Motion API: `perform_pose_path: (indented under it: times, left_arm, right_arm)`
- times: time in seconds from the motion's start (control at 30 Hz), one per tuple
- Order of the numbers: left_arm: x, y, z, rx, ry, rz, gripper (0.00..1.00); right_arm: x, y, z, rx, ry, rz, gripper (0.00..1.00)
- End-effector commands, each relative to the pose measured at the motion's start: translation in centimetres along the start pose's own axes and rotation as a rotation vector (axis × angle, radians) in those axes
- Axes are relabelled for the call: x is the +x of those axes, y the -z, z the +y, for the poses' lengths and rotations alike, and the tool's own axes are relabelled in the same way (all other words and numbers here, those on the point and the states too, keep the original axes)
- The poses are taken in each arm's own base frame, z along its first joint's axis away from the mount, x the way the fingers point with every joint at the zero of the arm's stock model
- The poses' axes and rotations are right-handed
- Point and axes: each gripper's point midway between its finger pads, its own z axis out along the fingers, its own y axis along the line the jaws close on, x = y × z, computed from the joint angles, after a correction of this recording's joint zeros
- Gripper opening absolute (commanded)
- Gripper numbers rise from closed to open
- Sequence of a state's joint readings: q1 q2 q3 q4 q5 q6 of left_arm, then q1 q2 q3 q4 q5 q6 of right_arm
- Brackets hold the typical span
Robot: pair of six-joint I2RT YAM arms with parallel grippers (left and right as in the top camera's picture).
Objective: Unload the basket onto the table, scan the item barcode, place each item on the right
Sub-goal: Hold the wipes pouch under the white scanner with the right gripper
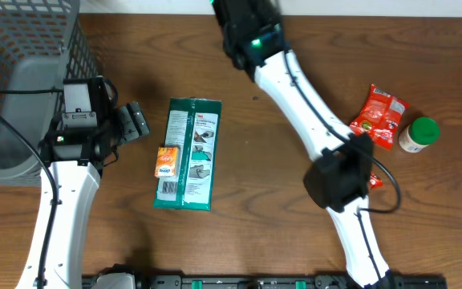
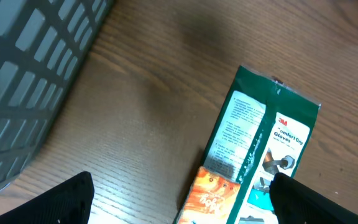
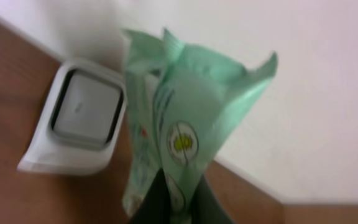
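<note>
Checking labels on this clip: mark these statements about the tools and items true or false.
1. The right tool is shut on a pale green pouch. True.
2. The left tool grips the dark green glove pack. False: it is open, holding nothing.
3. A white scanner shows beside the pouch. True.
4. The red packet lies on the glove pack. False: it lies beside the green-capped bottle.

Green glove pack on wood table, orange packet against it, grey basket left, end effector fingers spread wide
</note>
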State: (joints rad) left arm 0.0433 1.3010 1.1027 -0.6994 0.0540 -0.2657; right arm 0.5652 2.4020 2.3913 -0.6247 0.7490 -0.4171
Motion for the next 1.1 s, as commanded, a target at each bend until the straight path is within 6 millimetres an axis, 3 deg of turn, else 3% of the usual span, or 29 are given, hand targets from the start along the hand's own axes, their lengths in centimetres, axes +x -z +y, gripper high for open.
perform_pose_path:
  times: [0.0, 0.3, 0.43, 0.77, 1.07]
  left_arm:
    - [-0.7, 0.5, -0.3, 0.01, 0.0, -0.018, 0.91]
    - [-0.7, 0.5, -0.3, 0.01, 0.0, -0.018, 0.91]
    - [-0.7, 0.5, -0.3, 0.01, 0.0, -0.018, 0.91]
    - [-0.7, 0.5, -0.3, 0.01, 0.0, -0.018, 0.91]
    - [-0.7, 0.5, -0.3, 0.01, 0.0, -0.018, 0.91]
  right_arm:
    - [-0.7, -2.9, 1.0, 0.151, 0.148, -0.024, 0.01]
    - [-1.3, -7.1, 4.1, 0.29, 0.192, -0.117, 0.01]
    - [-1.0, -8.3, 6.3, 0.252, 0.209, -0.15, 0.01]
    - [0.9, -9.1, 9.9, 0.119, 0.298, -0.115, 0.01]
    - [2.0, -9.3, 11.3, 0.046, 0.26, -0.095, 0.01]
